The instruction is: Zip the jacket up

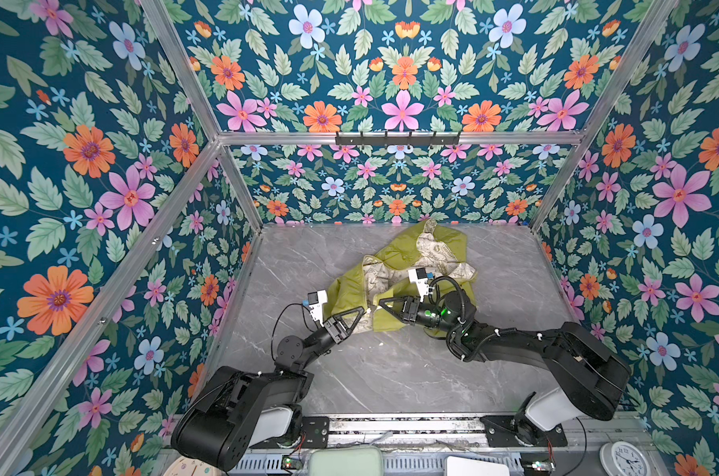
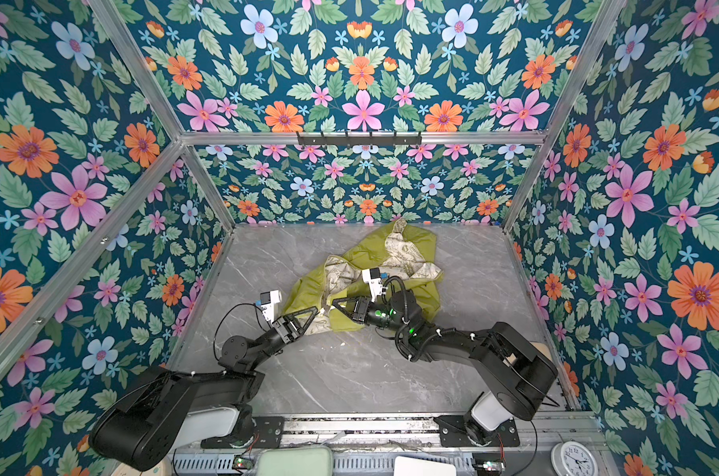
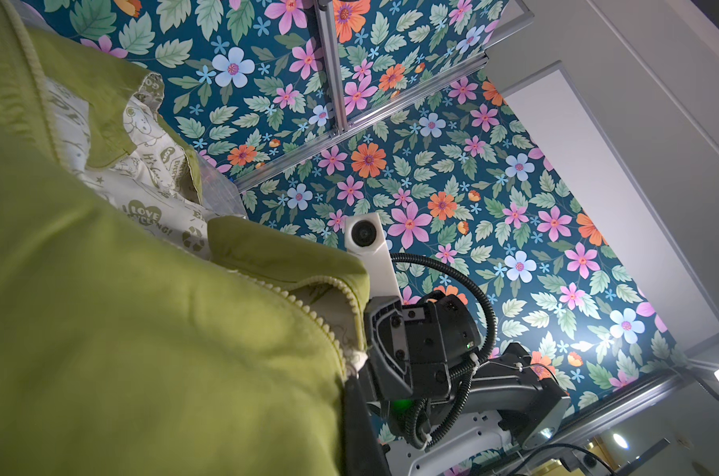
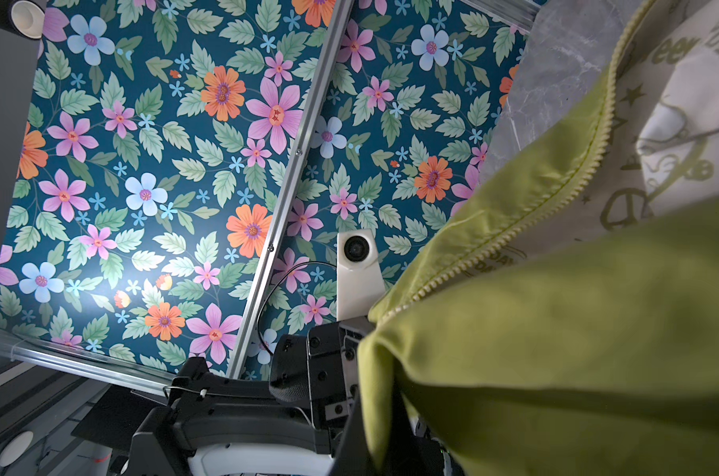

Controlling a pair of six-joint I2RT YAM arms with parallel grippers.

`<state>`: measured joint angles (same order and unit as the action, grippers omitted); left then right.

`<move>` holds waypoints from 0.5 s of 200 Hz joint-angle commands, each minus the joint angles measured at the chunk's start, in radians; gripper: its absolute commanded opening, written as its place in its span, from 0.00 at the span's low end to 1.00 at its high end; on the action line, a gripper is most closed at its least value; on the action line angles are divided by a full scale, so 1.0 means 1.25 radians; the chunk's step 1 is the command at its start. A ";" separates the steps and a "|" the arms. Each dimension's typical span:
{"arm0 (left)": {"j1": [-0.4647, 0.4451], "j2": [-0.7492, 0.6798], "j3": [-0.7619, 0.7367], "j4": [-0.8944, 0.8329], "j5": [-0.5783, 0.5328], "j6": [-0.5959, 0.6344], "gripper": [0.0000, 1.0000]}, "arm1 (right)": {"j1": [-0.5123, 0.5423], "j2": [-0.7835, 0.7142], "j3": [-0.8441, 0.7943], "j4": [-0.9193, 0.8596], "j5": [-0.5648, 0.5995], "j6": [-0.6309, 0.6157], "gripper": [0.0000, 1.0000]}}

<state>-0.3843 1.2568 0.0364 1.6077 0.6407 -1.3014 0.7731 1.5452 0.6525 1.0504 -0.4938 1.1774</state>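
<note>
The lime-green jacket (image 1: 395,251) (image 2: 366,251) lies crumpled and unzipped on the far middle of the table, its cream printed lining showing. My left gripper (image 1: 360,315) (image 2: 314,314) is shut on one front edge at the jacket's near hem. Facing it a short way apart, my right gripper (image 1: 384,307) (image 2: 336,304) is shut on the other front edge. The left wrist view shows green fabric (image 3: 143,350) over the left gripper (image 3: 349,412), with open zipper teeth (image 3: 320,321). In the right wrist view fabric (image 4: 576,329) is pinched in the right gripper (image 4: 374,432), beside more zipper teeth (image 4: 555,198).
The grey marble table (image 1: 391,379) is boxed in by floral walls on three sides. A black hook rack (image 1: 397,138) hangs on the back rail. A white clock (image 1: 623,457) and pale pads sit below the table's front rail.
</note>
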 commanded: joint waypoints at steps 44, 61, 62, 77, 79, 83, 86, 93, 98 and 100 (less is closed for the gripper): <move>0.003 -0.007 0.001 0.054 -0.010 0.001 0.00 | 0.001 0.019 0.017 0.013 -0.021 0.012 0.00; 0.003 -0.017 -0.001 0.053 -0.013 -0.002 0.00 | 0.001 0.022 0.020 0.016 -0.023 0.015 0.00; 0.002 -0.017 -0.001 0.054 -0.013 -0.001 0.00 | 0.001 0.022 0.020 0.015 -0.023 0.015 0.00; 0.003 -0.024 -0.002 0.054 -0.014 -0.001 0.00 | 0.001 0.026 0.023 0.029 -0.025 0.023 0.00; 0.003 -0.024 -0.002 0.054 -0.014 -0.002 0.00 | 0.002 0.027 0.023 0.033 -0.026 0.024 0.00; 0.004 -0.023 -0.002 0.054 -0.013 -0.003 0.00 | 0.002 0.029 0.024 0.041 -0.027 0.026 0.00; 0.005 -0.021 -0.002 0.053 -0.014 -0.003 0.00 | 0.002 0.031 0.024 0.046 -0.028 0.029 0.00; 0.005 -0.019 -0.002 0.054 -0.015 -0.003 0.00 | 0.004 0.034 0.026 0.049 -0.032 0.031 0.00; 0.005 -0.017 -0.001 0.054 -0.015 -0.003 0.00 | 0.005 0.035 0.028 0.047 -0.032 0.031 0.00; 0.005 -0.016 -0.001 0.054 -0.016 -0.004 0.00 | 0.007 0.036 0.028 0.047 -0.031 0.032 0.00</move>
<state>-0.3798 1.2324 0.0341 1.6077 0.6254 -1.3033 0.7742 1.5822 0.6769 1.0401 -0.5167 1.1938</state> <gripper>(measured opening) 0.057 0.054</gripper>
